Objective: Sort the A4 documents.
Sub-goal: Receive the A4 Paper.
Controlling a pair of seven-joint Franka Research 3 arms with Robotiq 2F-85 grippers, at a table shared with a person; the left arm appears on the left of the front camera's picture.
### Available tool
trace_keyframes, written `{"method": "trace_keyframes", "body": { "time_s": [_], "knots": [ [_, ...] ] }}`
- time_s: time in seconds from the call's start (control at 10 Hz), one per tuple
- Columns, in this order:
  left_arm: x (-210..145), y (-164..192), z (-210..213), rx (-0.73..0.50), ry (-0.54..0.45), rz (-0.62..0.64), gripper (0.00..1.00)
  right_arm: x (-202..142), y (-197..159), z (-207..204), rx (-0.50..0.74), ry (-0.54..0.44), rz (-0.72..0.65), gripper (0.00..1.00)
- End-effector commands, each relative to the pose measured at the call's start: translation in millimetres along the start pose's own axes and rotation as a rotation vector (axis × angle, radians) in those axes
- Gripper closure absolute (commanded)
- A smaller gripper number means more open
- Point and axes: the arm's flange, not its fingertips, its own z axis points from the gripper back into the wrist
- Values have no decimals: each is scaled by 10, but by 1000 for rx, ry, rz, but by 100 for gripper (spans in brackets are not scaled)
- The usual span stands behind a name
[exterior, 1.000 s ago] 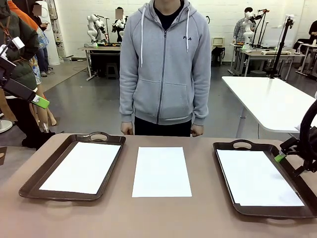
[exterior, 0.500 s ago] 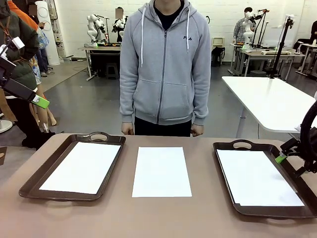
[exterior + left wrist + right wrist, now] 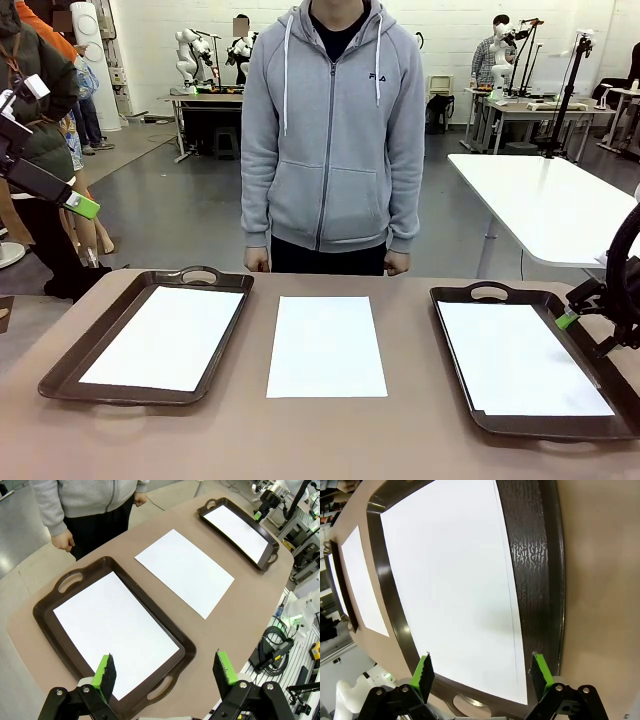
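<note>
While my right gripper [image 3: 480, 672] hovers spread and empty just over the near end of the right tray [image 3: 600, 425], I judge the sheet [image 3: 455, 575] there light, limp and slippery; an overhanging edge or corner is the only place to pinch. My left gripper [image 3: 167, 672] hangs open too, high above the left tray [image 3: 47, 617]. I count three A4 documents: one per tray, one [image 3: 326, 345] bare on the table [image 3: 330, 440] between them. Two trays. Beyond stands a person [image 3: 335, 130].

Front view: right tray [image 3: 536, 432] cut off at the worktop's right edge by the frame; right hand [image 3: 567, 318] mostly out of frame, one green pad visible. Left hand [image 3: 82, 206] partly cropped at left edge. Person's hands half hidden behind worktop's far edge.
</note>
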Motion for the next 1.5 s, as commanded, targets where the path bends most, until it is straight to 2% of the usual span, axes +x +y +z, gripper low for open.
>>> {"method": "trace_keyframes", "body": {
  "time_s": [0.0,0.5,0.6,0.8,1.1,1.4],
  "knots": [
    [2,-10,-3,5,3,0,0,-12,0,1,-8,11,1,0],
    [2,-10,-3,5,3,0,0,0,0,0,0,0,0,0],
    [2,-10,-3,5,3,0,0,-261,225,95,-69,-138,140,0],
    [2,-10,-3,5,3,0,0,-608,745,297,-111,-265,433,0],
    [2,-10,-3,5,3,0,0,-968,1589,626,-107,-332,815,0],
    [2,-10,-3,5,3,0,0,-1165,2120,1121,-58,-398,1070,0]
  ]
}}
